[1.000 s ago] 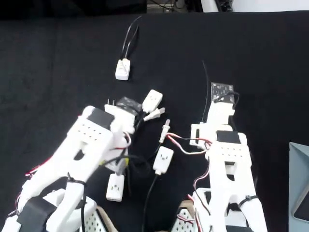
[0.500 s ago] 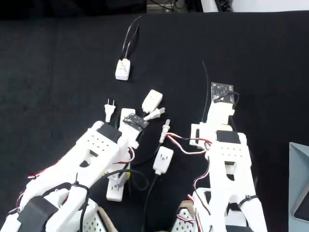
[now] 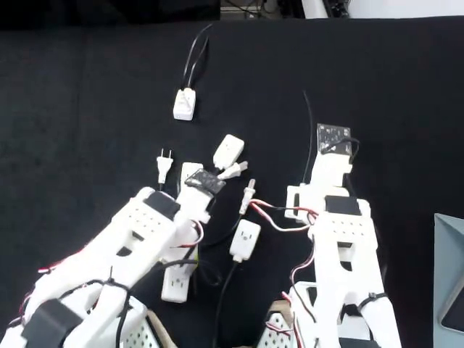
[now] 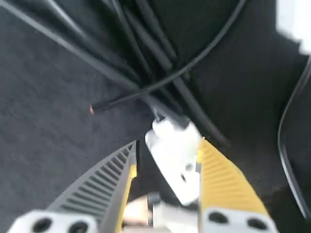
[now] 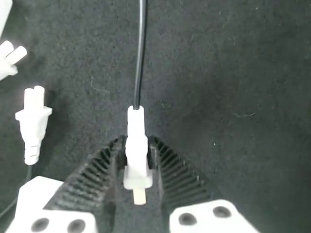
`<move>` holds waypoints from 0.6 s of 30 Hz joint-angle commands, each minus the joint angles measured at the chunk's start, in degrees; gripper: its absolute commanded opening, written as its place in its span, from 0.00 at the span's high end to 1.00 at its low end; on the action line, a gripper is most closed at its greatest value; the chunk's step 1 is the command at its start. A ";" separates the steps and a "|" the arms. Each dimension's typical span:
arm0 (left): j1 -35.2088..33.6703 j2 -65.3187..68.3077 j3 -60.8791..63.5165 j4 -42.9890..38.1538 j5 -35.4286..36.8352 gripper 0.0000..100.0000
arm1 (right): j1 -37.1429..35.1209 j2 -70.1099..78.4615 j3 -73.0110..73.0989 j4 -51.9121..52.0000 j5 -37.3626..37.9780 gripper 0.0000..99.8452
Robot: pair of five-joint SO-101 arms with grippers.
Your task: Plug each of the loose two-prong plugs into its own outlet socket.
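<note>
Two hands sit over a tangle of cords on the black worktop (image 3: 80,80), each placed for a different half of the job. The right hand (image 5: 136,141) is closed on a white plug (image 5: 135,150), pinching its flat sides so the body cannot twist. The plug's black cord (image 5: 141,48) runs straight away from the hand, which probably keeps the lead out of the fingers.

The left hand (image 4: 165,145) stands open astride a white connector body (image 4: 172,153). This piece touches the yellow finger (image 4: 218,179), with a gap to the grey finger (image 4: 104,182). The wrist view does not settle whether it is a plug or a socket. From above, this hand's fingers are at the low socket, so it seems to be lining up to grasp or steady that piece.

Four white outlet sockets lie free:
- A far socket (image 3: 184,104) sits up the worktop, with a looped black lead.
- A middle socket (image 3: 228,148) is just beyond the left hand.
- A near socket (image 3: 244,239) lies between the arms.
- A low socket (image 3: 174,290) is beside the left arm.

With the block partly covered by the left arm, that makes five. Three loose plugs lie on the cloth: a white two-prong plug (image 3: 164,164), an upper white plug (image 3: 233,172) and a lower white plug (image 3: 248,194). The last two lie near each other between the arms. With the held plug, that makes four.
</note>
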 commanded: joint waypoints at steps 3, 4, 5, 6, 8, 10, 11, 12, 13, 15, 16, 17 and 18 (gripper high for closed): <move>2.33 0.44 6.29 -7.03 0.44 0.80 | 0.79 -1.36 -0.22 -0.88 -0.35 0.99; 2.42 0.44 6.20 -6.95 0.44 0.81 | 0.79 -1.36 -0.22 -0.88 -0.35 0.99; 2.15 0.44 6.20 -7.03 0.44 0.81 | 0.79 -1.36 -0.22 -0.88 -0.35 0.99; 2.15 0.44 6.20 -7.03 0.44 0.81 | 0.79 -1.36 -0.22 -0.88 -0.35 0.99; 2.15 0.44 6.20 -6.95 0.44 0.81 | 0.88 -1.36 -0.22 -0.88 -0.35 0.99; 2.07 0.44 6.29 -6.95 0.18 0.82 | 0.88 -1.36 -0.22 -0.88 -0.35 0.99; 2.07 0.35 6.20 -6.95 0.09 0.83 | 0.88 -1.36 -0.22 -0.88 -0.35 0.99; 2.07 -0.09 6.20 -6.95 0.09 0.86 | 0.88 -1.36 -0.22 -0.97 -0.35 0.99; 2.07 -0.18 6.11 -6.95 0.09 0.89 | 0.88 -1.36 -0.22 -0.97 -0.35 0.99; 2.07 -0.18 5.41 -6.86 0.00 0.96 | 0.88 -1.36 -0.22 -0.97 -0.35 0.99; 1.98 -0.18 4.88 -6.77 -0.09 0.98 | 0.88 -1.36 -0.22 -0.97 -0.35 0.99; 1.71 -0.18 4.53 -6.42 -0.09 0.96 | 0.88 -1.36 -0.22 -0.97 -0.35 0.99; 1.19 -0.26 3.56 -5.54 0.00 0.96 | 0.88 -1.36 -0.13 -0.97 -0.35 0.99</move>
